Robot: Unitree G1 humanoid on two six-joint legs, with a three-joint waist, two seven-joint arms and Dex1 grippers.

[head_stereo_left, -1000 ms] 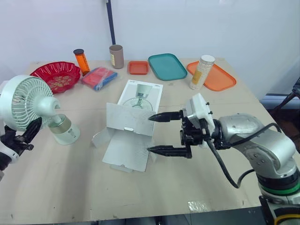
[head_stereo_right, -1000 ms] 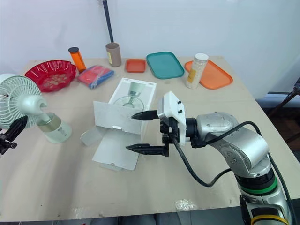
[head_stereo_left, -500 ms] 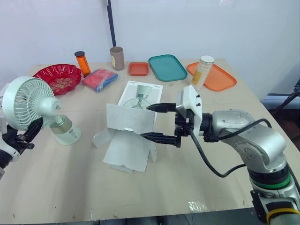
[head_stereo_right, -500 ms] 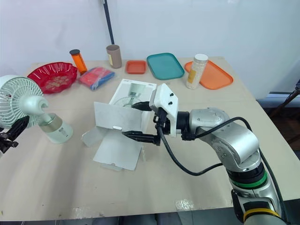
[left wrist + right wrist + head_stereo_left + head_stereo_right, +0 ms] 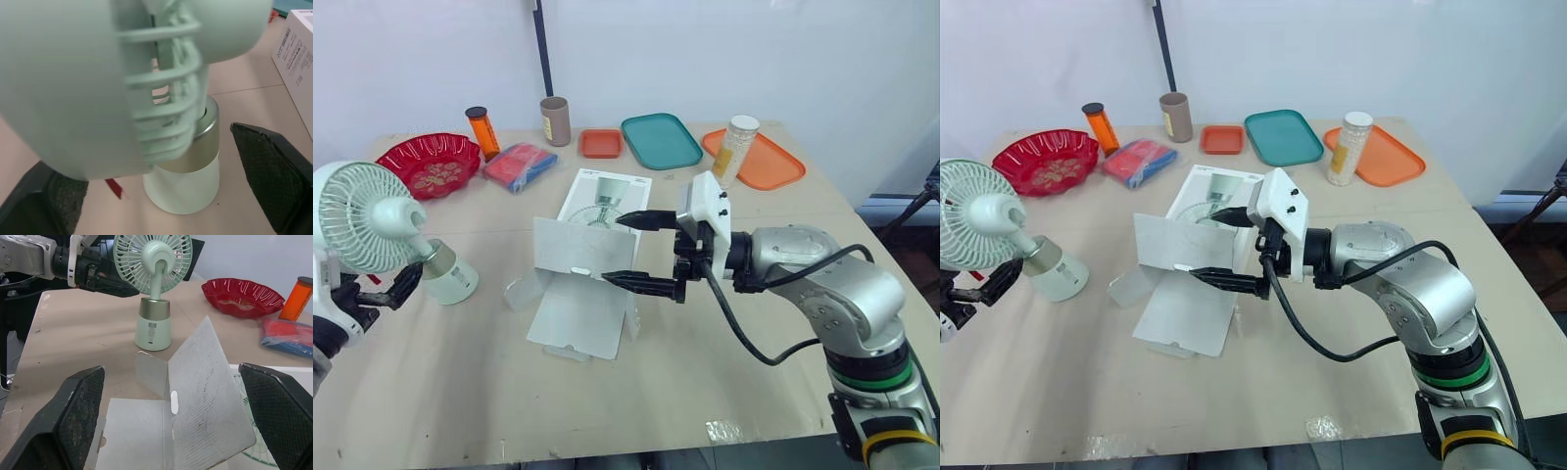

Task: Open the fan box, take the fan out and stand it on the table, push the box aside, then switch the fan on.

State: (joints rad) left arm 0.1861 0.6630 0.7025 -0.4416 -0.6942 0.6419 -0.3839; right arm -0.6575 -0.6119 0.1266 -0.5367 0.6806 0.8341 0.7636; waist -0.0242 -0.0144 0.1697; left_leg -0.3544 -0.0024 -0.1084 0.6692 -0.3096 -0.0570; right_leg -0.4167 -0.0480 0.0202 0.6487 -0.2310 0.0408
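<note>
With the pale green desk fan (image 5: 370, 217) standing on the counter (image 5: 705, 362), I reckon my right gripper (image 5: 612, 250), fingers apart like my left gripper's (image 5: 382, 291), next closes on the opened white cardboard box (image 5: 576, 315).

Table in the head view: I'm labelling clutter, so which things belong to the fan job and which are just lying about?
Job: fan, fan box.
Lying about: red bowl, orange bottle, brown cup, red-blue packet, small orange tray, teal tray, large orange tray, white jar.
</note>
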